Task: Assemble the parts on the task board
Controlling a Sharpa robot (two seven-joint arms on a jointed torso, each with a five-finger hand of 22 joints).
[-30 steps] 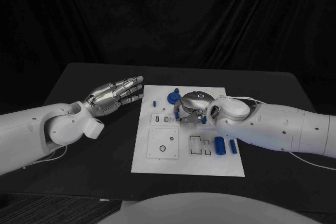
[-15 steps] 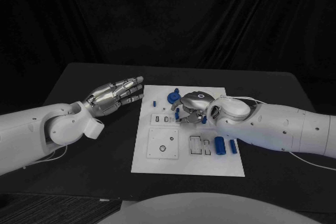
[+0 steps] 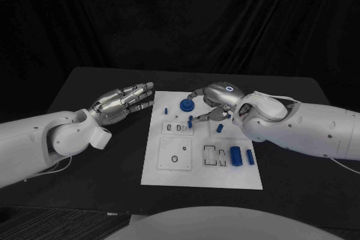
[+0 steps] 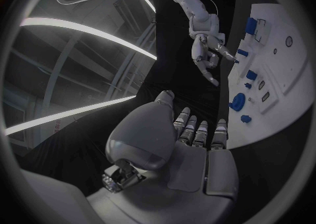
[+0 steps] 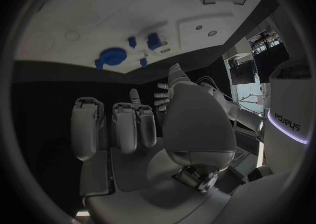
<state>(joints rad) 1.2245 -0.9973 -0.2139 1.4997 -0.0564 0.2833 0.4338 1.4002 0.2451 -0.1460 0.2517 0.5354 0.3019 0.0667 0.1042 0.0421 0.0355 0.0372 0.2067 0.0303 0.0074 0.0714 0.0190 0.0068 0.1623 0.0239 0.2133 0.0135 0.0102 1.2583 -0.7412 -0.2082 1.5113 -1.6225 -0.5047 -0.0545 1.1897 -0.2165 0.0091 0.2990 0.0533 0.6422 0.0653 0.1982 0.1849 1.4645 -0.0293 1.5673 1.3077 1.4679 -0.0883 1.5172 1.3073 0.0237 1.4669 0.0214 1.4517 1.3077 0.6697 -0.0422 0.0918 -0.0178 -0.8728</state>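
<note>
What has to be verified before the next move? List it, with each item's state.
1. Right hand empty: ok. Its fingers are apart with nothing in them, above the far end of the task board.
2. Left hand out of the way: ok. It hangs over the black table beside the board and holds nothing.
3. Small blue piece reachable: ok. It lies uncovered on the board near the right hand.
4. Blue cylinders seated: cannot tell. They lie side by side at the board's near right.
5. Board flat on the table: ok.
</note>
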